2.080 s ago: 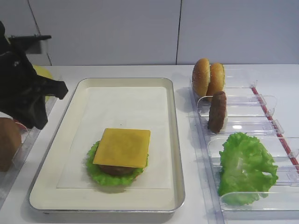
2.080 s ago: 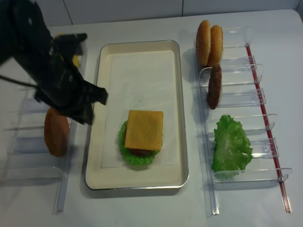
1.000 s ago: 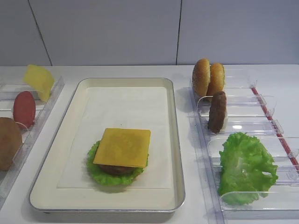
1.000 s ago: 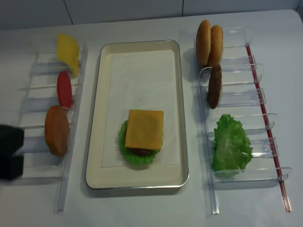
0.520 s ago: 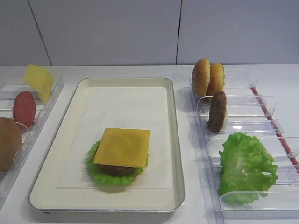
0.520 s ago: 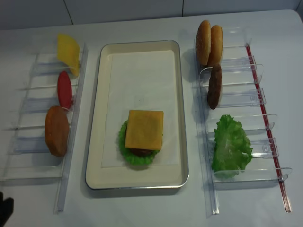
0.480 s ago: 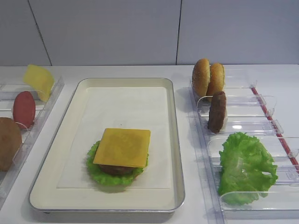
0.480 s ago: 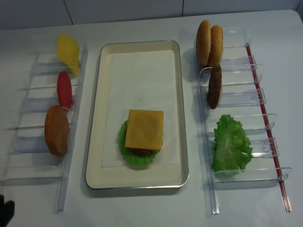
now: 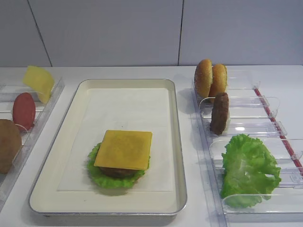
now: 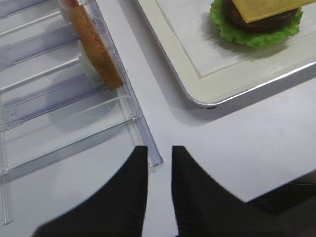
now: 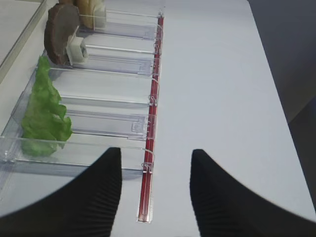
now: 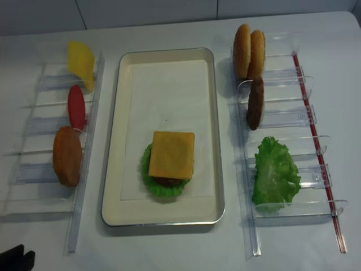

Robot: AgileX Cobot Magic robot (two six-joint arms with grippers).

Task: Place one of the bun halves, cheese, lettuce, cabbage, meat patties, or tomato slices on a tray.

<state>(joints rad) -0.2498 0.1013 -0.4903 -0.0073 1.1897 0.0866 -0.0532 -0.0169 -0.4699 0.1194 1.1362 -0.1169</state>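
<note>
Orange cheese [image 9: 124,149] is seen lying flat atop a patty and lettuce in the tray [image 9: 71,113]. 2 grippers are up off the table: the left gripper [image 10: 159,163] narrowly parted over bare table, the right gripper [image 11: 156,170] about half open, nothing held by either.

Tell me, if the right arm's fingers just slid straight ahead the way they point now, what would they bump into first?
Probably the clear plastic holders, at the near end beside the red strip. The right gripper is open and empty; how high it rides is hard to judge, so it might pass over them.
</note>
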